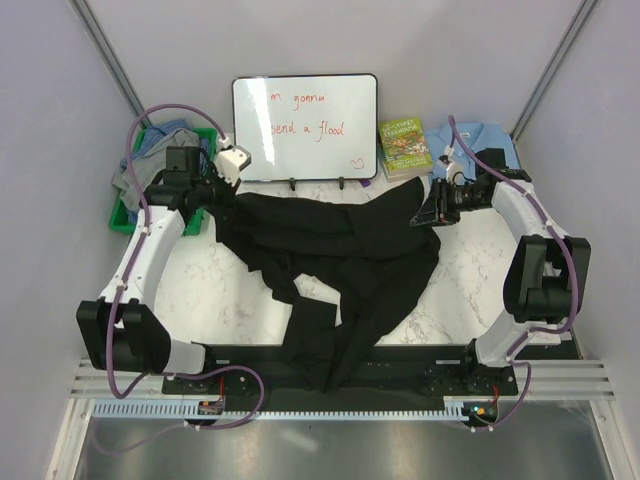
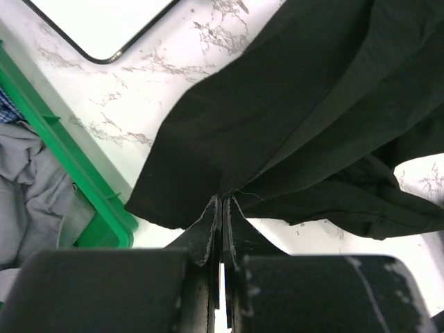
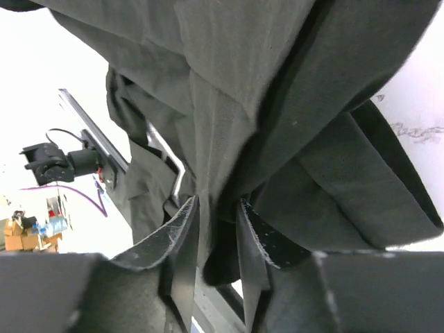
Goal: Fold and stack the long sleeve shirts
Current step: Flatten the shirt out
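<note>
Black shirt (image 1: 340, 255), too bunched to read, sags between left jaws and right jaws, only the left pinching it; its tail overhangs the worktop (image 1: 472, 282) at lower centre.

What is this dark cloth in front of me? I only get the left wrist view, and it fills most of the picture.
Observer: It's a black shirt, lying rumpled across the marble table. Its lower part hangs over the near edge, between the two arm bases.
Operator: Is only my arm holding it?
Observer: Yes. The right arm has its jaws open at a bunch of the same shirt, at its far right end.
Operator: Are there more shirts besides the grey one in my green bin?
Observer: Yes, a light blue shirt lies in the table's far right corner, next to a green-covered book.
</note>
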Controlling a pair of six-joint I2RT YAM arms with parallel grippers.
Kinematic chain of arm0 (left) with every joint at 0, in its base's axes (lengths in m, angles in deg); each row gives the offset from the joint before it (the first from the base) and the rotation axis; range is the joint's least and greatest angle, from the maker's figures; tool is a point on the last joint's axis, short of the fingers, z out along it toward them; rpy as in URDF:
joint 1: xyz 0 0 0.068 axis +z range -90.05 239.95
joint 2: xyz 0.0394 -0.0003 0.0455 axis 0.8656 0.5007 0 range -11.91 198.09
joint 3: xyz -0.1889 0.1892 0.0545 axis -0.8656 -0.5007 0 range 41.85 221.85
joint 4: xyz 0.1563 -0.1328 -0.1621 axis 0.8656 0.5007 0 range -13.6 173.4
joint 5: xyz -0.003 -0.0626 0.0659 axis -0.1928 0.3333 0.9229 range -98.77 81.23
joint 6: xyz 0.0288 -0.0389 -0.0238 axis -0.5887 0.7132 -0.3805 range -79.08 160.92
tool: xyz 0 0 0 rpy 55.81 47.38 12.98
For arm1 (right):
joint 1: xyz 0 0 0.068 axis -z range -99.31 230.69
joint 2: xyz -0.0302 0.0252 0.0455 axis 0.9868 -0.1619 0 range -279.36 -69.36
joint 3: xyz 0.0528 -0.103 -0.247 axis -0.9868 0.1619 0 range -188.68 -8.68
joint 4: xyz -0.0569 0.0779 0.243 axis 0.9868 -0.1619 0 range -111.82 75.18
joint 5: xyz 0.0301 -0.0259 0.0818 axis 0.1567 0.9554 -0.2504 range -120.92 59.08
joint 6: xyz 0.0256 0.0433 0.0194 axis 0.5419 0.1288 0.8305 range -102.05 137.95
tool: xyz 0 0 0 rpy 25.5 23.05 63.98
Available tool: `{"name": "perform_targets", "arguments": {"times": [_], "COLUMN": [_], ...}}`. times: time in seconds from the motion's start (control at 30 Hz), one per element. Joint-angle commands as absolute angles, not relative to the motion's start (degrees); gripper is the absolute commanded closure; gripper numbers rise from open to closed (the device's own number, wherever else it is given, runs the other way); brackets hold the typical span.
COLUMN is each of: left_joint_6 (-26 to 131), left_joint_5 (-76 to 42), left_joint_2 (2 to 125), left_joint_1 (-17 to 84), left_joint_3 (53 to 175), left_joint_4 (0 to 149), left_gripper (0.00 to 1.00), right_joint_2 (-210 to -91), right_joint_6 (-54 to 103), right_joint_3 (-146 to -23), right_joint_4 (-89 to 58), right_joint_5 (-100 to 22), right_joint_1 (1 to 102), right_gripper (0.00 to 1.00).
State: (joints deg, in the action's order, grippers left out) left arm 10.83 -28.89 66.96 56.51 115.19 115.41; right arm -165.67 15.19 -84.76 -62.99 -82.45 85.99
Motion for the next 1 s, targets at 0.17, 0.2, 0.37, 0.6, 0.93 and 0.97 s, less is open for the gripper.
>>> {"name": "perform_targets", "arguments": {"times": [0.17,0.2,0.37,0.6,0.93,0.97], "left_joint_6": [8.8,9.0,9.5,8.7,8.7,8.7], "left_joint_5": [-29.6,-29.6,-29.6,-29.0,-28.7,-28.6], "left_joint_2": [69.7,70.3,71.3,71.2,71.4,71.3], "left_joint_1": [56.9,56.9,56.9,56.9,56.9,56.9], "left_joint_3": [117.2,117.9,119.1,119.4,119.4,119.2], "left_joint_4": [113.3,113.4,113.7,114.4,114.5,114.5], "left_gripper": [0.98,0.98,0.98,0.98,0.98,0.98], "right_joint_2": [-166.6,-166.0,-162.0,-163.0,-168.1,-169.1], "right_joint_6": [14.3,14.2,14.7,17.9,21.0,21.1], "right_joint_3": [-86.7,-87.1,-88.3,-87.1,-85.8,-85.7], "right_joint_4": [-64.7,-65.4,-68.3,-67.6,-63.8,-63.5], "right_joint_5": [-81.9,-81.9,-78.5,-81.2,-81.9,-82.2], "right_joint_1": [84.5,84.5,84.5,83.9,83.1,82.8], "right_gripper": [0.55,0.55,0.46,0.48,0.51,0.51]}}
